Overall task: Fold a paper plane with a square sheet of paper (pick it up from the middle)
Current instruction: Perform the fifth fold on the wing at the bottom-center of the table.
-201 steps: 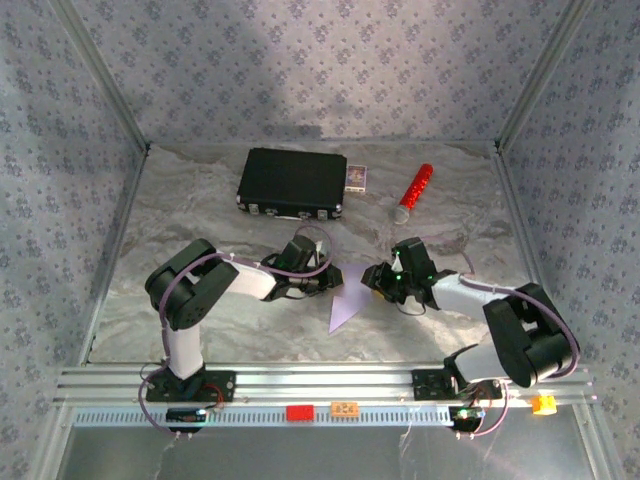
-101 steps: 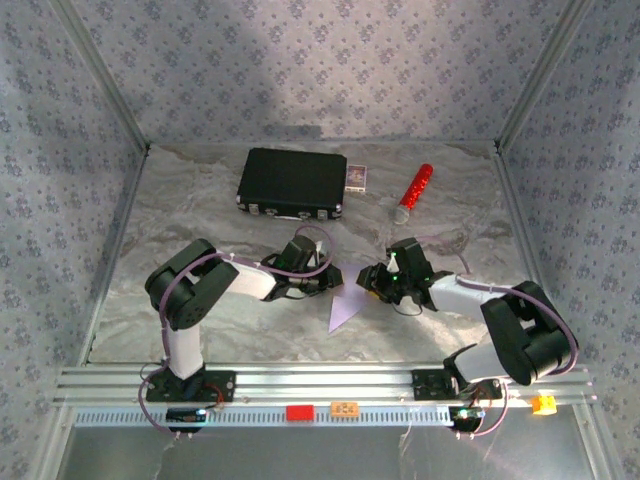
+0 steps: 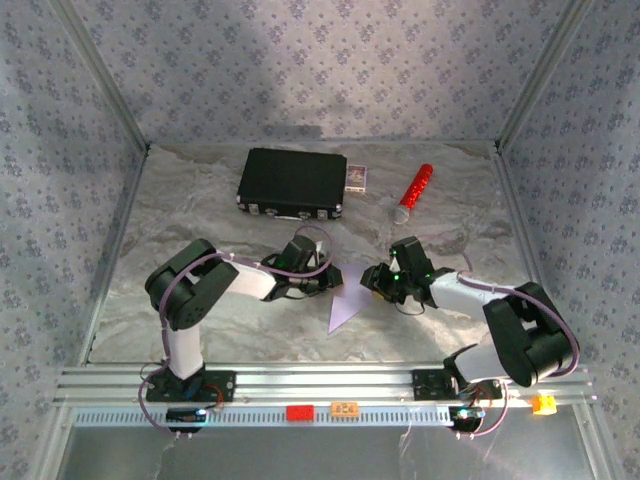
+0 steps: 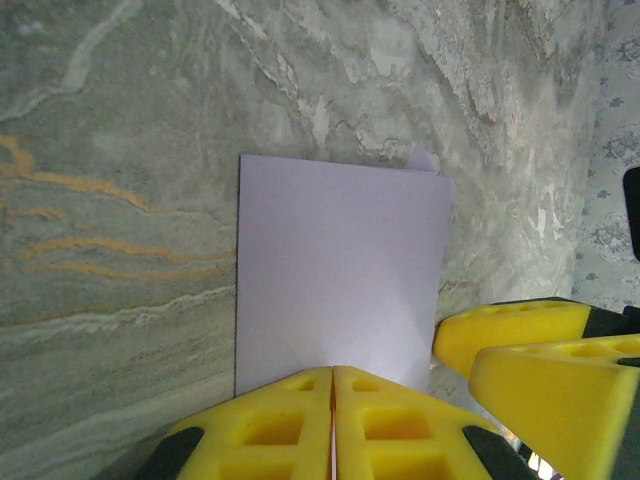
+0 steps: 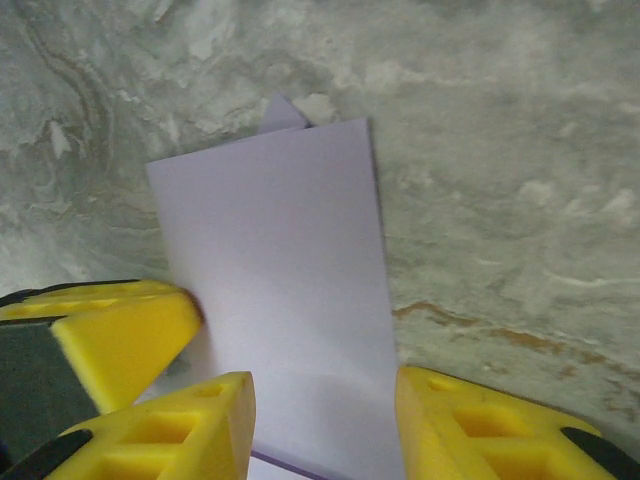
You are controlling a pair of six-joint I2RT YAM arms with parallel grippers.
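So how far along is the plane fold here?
Done: the paper is already folded, lying flat with one end tapering to a point. In hand: the left gripper, shut, sits on its edge, and the right gripper, open, straddles it. Left: the shape looks too broad to be finished, so more folds likely remain.

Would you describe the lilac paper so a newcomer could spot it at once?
On the grey table, look near the middle, between the left gripper and right gripper. The lilac paper is there, narrowing to a point toward the near edge. It is thin and pale, unlike the black case and red tube farther back.
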